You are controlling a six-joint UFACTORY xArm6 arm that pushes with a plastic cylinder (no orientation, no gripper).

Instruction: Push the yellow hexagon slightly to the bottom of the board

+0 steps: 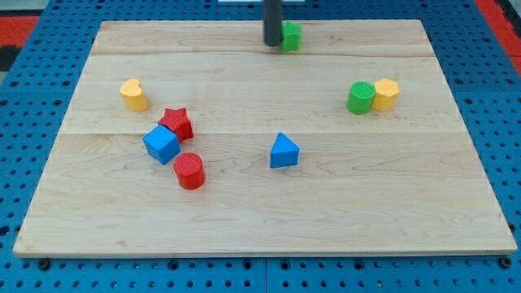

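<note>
At 12 o'clock on the desk (244,220), my tip (272,44) touched a green block (291,36); the yellow hexagon (385,94) sat at 3 o'clock, and no fingers showed.

Dark rod upright at view's top centre; my tip (272,44) on board.

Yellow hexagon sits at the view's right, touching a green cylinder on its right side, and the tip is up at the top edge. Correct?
Not quite: in the camera view the green cylinder touches the yellow hexagon on its left side, not its right. My tip is indeed at the view's top, beside another green block.
</note>
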